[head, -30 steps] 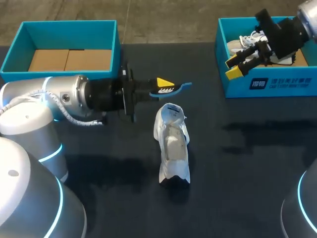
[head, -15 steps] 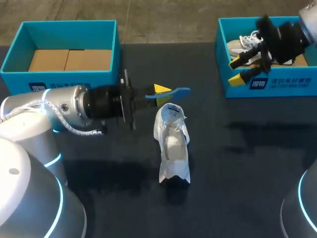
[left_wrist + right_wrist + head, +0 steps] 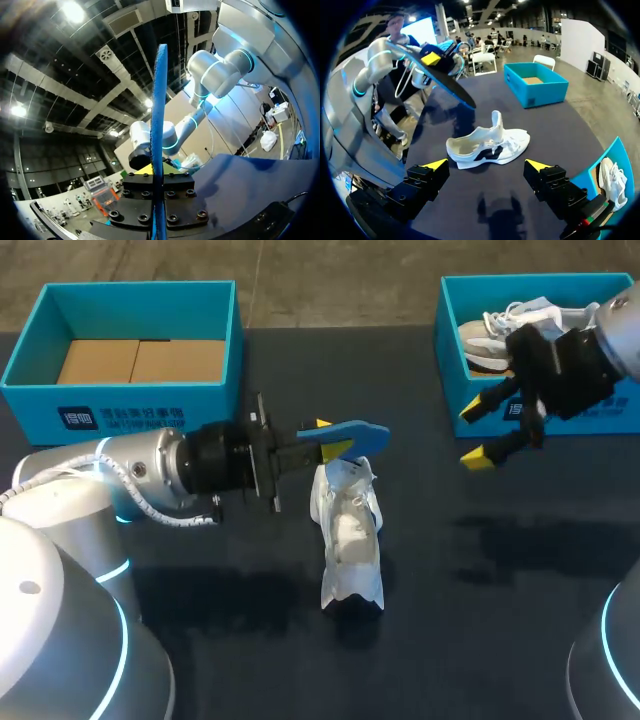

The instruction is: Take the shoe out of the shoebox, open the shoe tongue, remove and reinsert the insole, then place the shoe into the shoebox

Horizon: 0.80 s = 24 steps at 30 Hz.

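while the left shoebox [image 3: 30, 360] sits at the far left corner of the surface [image 3: 480, 620] with only its cardboard floor showing, no work is being done there. it is judged the likely drop-off, though which box is meant cannot be told.

left fingers [image 3: 328, 438] are closed on the blue insole [image 3: 345, 432]. it is pinched near one end and carried edge-on, as the left wrist view shows, so the free length juts out ahead of the fingers. it is held above and just beside the tongue end of the shoe [image 3: 348, 530], apart from it. that pose reads as line-up for reinsertion: the thin profile can be fed down into the opening.

shoe is out of the box and stands on its sole mid-surface. tongue is pulled up and the opening is exposed, so the cavity is reachable from above. nothing is holding it down, so sliding under insole push is a risk.

right fingers [image 3: 474, 435] are spread wide with nothing between them, and hang over the surface just in front of the right shoebox [image 3: 540, 415]. they are well apart from the shoe. a bracing role for the shoe is judged likely.

a second shoe [image 3: 500, 330] lies inside the right shoebox.
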Available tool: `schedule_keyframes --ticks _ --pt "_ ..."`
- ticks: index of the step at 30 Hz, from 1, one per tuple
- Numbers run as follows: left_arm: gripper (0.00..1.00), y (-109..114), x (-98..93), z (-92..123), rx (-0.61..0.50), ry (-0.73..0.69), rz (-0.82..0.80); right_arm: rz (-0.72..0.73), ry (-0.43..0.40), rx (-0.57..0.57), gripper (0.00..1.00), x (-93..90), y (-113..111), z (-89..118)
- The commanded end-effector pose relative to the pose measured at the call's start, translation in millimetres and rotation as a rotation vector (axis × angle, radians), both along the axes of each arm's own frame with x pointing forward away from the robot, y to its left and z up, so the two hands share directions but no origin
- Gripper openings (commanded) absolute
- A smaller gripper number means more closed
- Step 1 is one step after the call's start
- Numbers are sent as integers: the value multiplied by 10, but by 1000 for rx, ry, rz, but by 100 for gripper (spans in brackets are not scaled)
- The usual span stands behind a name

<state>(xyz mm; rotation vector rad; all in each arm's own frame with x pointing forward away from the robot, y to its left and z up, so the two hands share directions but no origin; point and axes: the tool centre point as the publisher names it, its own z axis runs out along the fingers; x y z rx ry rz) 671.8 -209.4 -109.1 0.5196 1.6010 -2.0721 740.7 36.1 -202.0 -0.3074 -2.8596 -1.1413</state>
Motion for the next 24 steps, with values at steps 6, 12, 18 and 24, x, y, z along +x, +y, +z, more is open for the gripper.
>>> schedule_keyframes --ticks 6,12,18,24 --pt "0 60 -40 -119 -6 15 -44 77 -5 -38 100 -137 417 -267" --pt "0 90 -112 -185 17 21 -60 85 -2 -32 100 -289 568 -382" --pt "0 119 -171 -187 28 23 -62 50 1 -6 100 -370 587 -424" --pt "0 131 -167 -195 55 -2 -46 50 1 -6 100 -370 587 -424"
